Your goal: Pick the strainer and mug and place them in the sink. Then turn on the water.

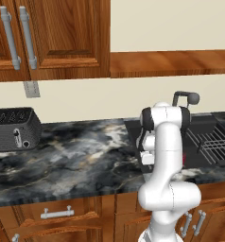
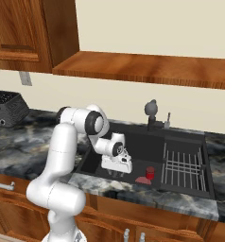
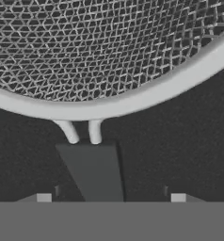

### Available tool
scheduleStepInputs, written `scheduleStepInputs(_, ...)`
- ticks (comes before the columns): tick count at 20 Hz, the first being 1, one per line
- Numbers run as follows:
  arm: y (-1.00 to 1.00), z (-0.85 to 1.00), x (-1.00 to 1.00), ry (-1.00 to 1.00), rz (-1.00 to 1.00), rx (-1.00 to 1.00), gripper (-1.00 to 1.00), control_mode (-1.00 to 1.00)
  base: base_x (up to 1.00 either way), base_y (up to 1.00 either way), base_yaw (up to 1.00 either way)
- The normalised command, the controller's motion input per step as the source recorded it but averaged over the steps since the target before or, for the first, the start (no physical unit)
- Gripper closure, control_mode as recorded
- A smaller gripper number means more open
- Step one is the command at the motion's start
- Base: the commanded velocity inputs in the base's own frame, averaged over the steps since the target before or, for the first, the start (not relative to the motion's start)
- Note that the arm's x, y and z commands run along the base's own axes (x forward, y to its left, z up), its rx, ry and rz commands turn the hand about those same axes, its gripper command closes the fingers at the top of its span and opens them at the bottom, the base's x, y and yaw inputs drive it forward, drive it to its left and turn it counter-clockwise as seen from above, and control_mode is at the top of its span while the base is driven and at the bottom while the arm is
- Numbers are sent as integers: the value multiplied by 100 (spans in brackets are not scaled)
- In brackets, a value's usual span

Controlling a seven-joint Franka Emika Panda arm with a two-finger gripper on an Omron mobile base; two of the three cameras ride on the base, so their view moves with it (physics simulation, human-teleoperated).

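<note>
Dark marbled counter [image 1: 76,156] bears a toaster [image 1: 12,128] and recessed sink [image 2: 133,142].

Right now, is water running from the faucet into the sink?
No. In the right base view the faucet stands over the black sink with no blue stream falling from it.

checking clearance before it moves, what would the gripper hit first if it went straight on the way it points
The strainer: its handle lies between the open gripper fingers, with the rim and mesh just ahead, inside the sink. Depth is unclear.
</note>
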Motion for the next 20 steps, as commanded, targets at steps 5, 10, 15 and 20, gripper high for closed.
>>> scheduleStepInputs(5, 0, 24, 1, 0, 0, 0, -100, -100, 0, 0, 0)
scheduleStepInputs(10, 0, 37, 0, -6, 0, 1, -100, -100, 0, 0, 0)
scheduleStepInputs(15, 0, 46, -11, -15, 0, 0, -100, -100, 0, 0, 0)
scheduleStepInputs(20, 0, 53, -14, -20, 0, 0, -100, -100, 0, 0, 0)
